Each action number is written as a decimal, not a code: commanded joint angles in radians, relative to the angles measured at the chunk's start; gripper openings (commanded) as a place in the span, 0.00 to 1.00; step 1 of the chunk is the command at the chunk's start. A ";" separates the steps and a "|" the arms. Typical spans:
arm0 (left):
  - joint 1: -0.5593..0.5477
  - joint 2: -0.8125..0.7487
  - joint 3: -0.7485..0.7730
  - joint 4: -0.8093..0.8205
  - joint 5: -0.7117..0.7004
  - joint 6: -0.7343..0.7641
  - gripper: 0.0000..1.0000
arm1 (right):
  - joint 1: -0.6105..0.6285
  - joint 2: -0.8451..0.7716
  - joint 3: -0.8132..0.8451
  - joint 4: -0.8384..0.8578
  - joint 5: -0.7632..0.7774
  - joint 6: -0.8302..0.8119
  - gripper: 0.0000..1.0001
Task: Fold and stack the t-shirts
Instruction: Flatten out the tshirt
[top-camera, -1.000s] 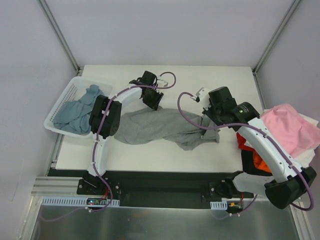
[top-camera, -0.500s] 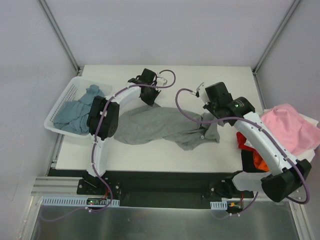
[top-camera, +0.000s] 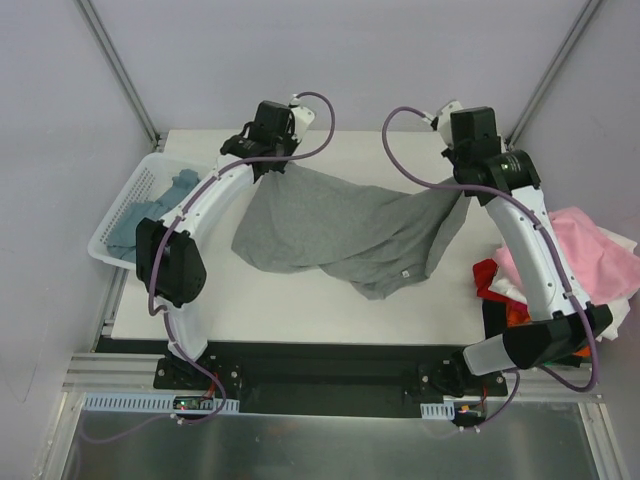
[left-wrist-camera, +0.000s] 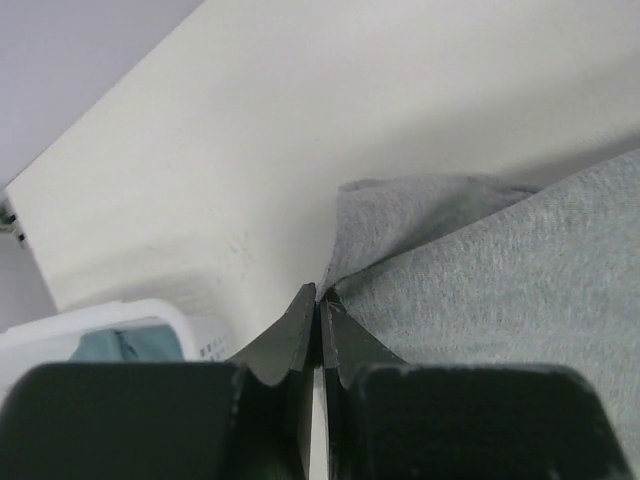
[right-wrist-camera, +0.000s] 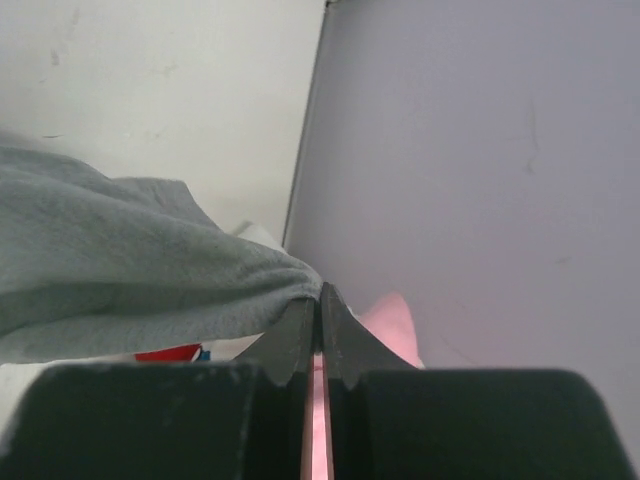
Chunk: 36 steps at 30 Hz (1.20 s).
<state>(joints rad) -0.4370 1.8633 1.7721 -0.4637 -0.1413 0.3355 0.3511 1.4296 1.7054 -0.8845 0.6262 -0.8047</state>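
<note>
"How far along are they?"

"Well along, I'd say. The grey t-shirt (top-camera: 340, 225) hangs spread over the table (top-camera: 300, 310) between both arms. The left gripper (top-camera: 270, 160) is clamped tight on one corner, and the right gripper (top-camera: 463, 178) is pinched closed on the other. No fold in it yet, but there is a stack on the right."

"And the basket?"

"The white basket (top-camera: 105, 240) on the left holds a crumpled blue-teal t-shirt (top-camera: 140, 228). A pink t-shirt (top-camera: 580, 250) and a red t-shirt (top-camera: 487, 278) lie stacked at the right edge, folded."
</note>
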 joint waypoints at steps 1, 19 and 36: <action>0.040 -0.075 0.036 -0.003 -0.116 0.010 0.00 | -0.064 0.046 0.120 0.015 0.066 -0.033 0.01; 0.124 -0.030 0.275 -0.003 -0.227 -0.001 0.00 | -0.164 0.247 0.468 0.033 0.106 -0.079 0.01; 0.124 0.039 0.382 0.049 -0.199 -0.026 0.00 | -0.166 0.213 0.485 0.234 0.000 -0.065 0.01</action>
<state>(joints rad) -0.3252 1.9289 2.1746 -0.4767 -0.3172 0.3214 0.1955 1.6825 2.1227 -0.7376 0.6163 -0.8680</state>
